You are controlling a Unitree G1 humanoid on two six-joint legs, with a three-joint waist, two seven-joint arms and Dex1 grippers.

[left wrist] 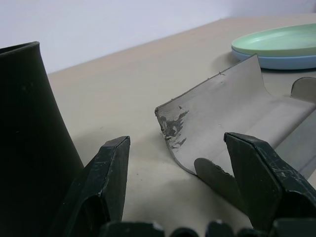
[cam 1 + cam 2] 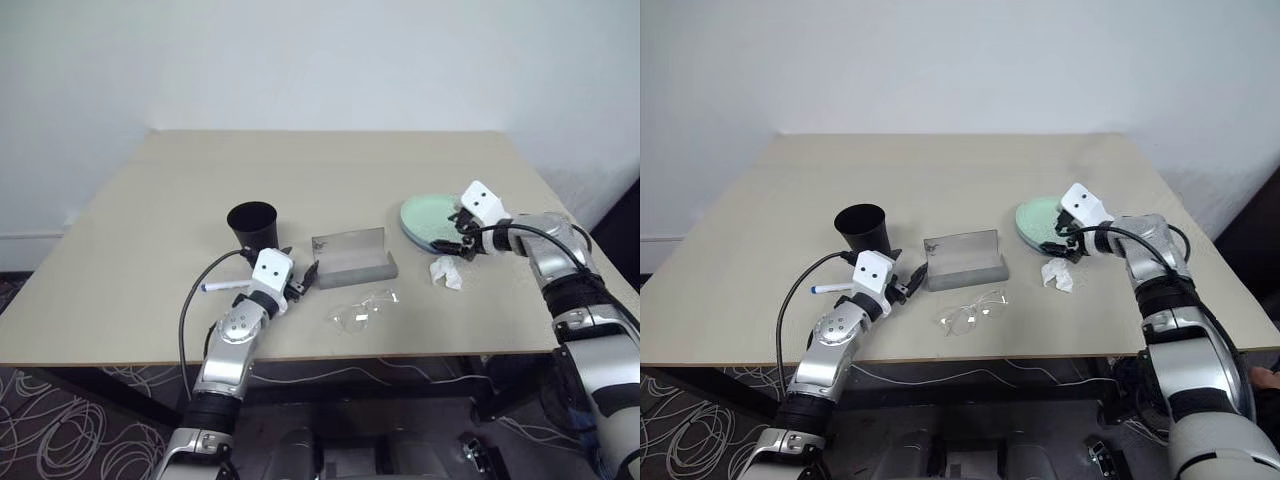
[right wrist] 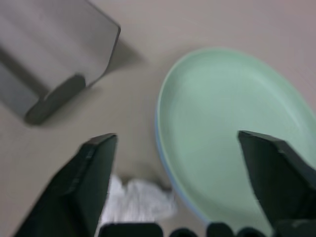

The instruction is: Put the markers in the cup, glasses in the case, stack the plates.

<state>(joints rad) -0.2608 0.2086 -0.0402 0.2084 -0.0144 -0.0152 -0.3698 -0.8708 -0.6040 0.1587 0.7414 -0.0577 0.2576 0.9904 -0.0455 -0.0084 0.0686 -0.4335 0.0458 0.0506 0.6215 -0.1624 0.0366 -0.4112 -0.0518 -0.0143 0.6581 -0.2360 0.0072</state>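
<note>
The mint green plate [image 3: 237, 133] lies on top of the light blue plate [image 1: 284, 61] at the table's right side. My right gripper [image 2: 458, 240] hangs open and empty over their near edge. The grey case [image 2: 352, 258] lies open in the middle of the table, and the clear glasses [image 2: 365, 308] lie on the table in front of it. The black cup [image 2: 252, 222] stands upright to the left of the case. My left gripper [image 2: 306, 277] is open and empty, low between cup and case. A white marker [image 2: 225, 286] with a blue cap lies beside my left forearm.
A crumpled white tissue [image 2: 446, 272] lies on the table just in front of the plates, near my right gripper. A black cable [image 2: 185, 320] loops off the table's front edge by my left arm. The far half of the table [image 2: 320, 160] is bare.
</note>
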